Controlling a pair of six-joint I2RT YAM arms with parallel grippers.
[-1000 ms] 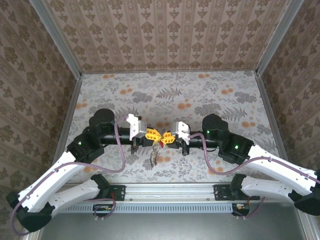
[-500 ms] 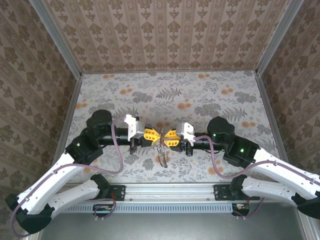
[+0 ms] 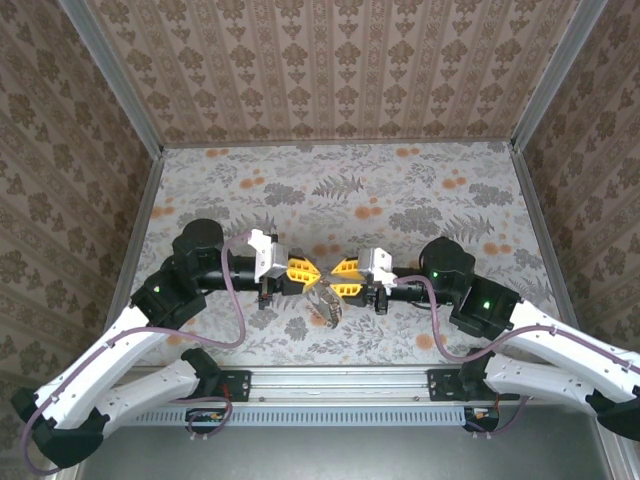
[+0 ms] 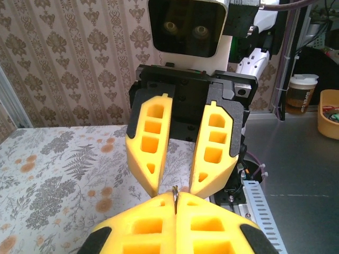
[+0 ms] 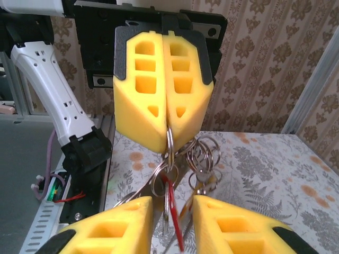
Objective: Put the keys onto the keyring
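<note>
- The worktop has a flowered cover, and both arms reach over its near half
- The left arm comes in from the left and the right arm from the right, so that their tools face each other tip to tip, near but apart
- The left tool is clenched: its yellow fingers press flat together and pinch the top of the keyring
- The right tool is released: its two fingers stand apart with a clear gap and grasp nothing
- The keyring hangs down from the tips of the left tool, with more rings linked beside it
- The keys hang under the rings, between the two tools; one shows red, the others are thin and silver, and I cannot tell how many
</note>
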